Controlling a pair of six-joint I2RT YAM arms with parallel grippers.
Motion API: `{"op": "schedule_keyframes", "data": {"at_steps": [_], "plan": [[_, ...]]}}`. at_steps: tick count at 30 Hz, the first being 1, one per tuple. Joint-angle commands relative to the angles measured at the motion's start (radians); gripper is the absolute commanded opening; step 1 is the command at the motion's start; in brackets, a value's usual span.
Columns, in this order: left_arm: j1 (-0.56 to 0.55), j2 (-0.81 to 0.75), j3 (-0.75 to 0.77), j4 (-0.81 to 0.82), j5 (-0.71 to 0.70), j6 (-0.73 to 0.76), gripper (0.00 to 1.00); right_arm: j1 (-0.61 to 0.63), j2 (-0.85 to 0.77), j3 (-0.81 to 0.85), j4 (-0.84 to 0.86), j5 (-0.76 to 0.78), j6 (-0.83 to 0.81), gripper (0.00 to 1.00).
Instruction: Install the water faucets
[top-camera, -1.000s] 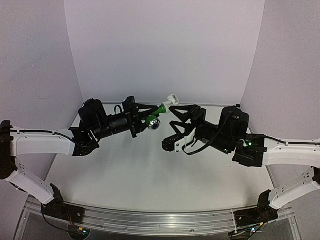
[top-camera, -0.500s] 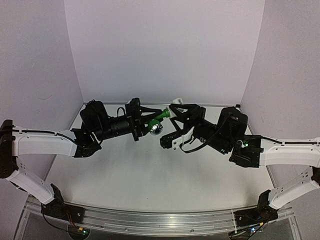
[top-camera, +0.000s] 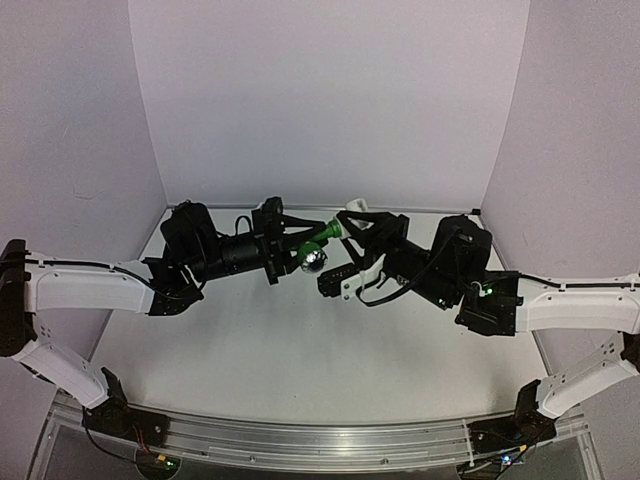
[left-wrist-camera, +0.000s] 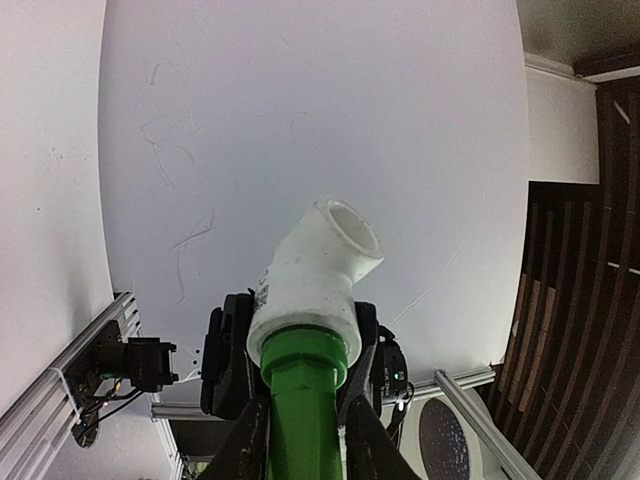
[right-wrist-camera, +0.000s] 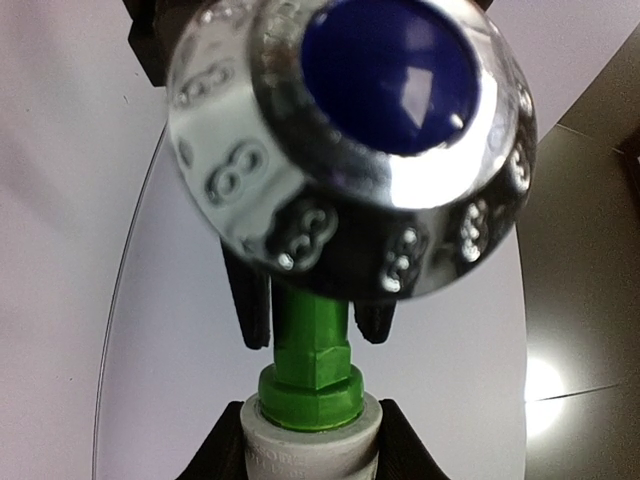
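Left gripper (left-wrist-camera: 305, 430) is clamped shut on the stem of the green plastic T-shaped tap (left-wrist-camera: 300, 385), holding it in the air above the pale table (top-camera: 300, 340). Just beyond its fingers, the white plastic elbow fitting (left-wrist-camera: 312, 265) caps the tap's end. Right gripper (top-camera: 350, 228) brackets that fitting closely; whether it actually presses on it cannot be told. Both pieces look light, rigid and smooth, so probably slippery. The stem and the fitting's barrel suit a hold; the round chrome knob (right-wrist-camera: 350, 140) does not. Count: one tap, one fitting, one knob, two grippers.
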Motion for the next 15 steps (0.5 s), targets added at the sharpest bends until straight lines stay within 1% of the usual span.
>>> {"op": "schedule_keyframes", "data": {"at_steps": [1, 4, 6, 8, 10, 11, 13, 14, 15], "plan": [[-0.012, -0.002, 0.054, 0.102, 0.030, 0.027, 0.07, 0.003, 0.001, 0.030, 0.041, 0.028, 0.027, 0.09], [-0.012, -0.003, 0.048, 0.105, 0.020, 0.031, 0.18, 0.004, -0.002, 0.035, 0.042, 0.029, 0.050, 0.01], [-0.012, -0.006, 0.042, 0.103, 0.007, 0.037, 0.26, 0.003, -0.005, 0.043, 0.040, 0.032, 0.081, 0.00], [-0.012, -0.019, 0.026, 0.096, -0.023, 0.056, 0.40, 0.003, -0.005, 0.055, 0.037, 0.041, 0.129, 0.00], [-0.009, -0.044, 0.011, 0.074, -0.069, 0.090, 0.60, 0.004, -0.008, 0.069, 0.017, 0.051, 0.187, 0.00], [-0.007, -0.061, 0.004, 0.047, -0.094, 0.122, 0.71, 0.003, -0.008, 0.084, -0.005, 0.061, 0.227, 0.00], [-0.001, -0.103, -0.008, -0.020, -0.156, 0.181, 0.88, 0.003, -0.009, 0.109, -0.071, 0.077, 0.326, 0.00], [0.004, -0.138, -0.011, -0.081, -0.189, 0.233, 0.97, 0.004, -0.010, 0.121, -0.103, 0.088, 0.377, 0.00], [0.007, -0.168, -0.008, -0.142, -0.235, 0.285, 0.99, 0.003, -0.013, 0.143, -0.155, 0.091, 0.430, 0.00]]}}
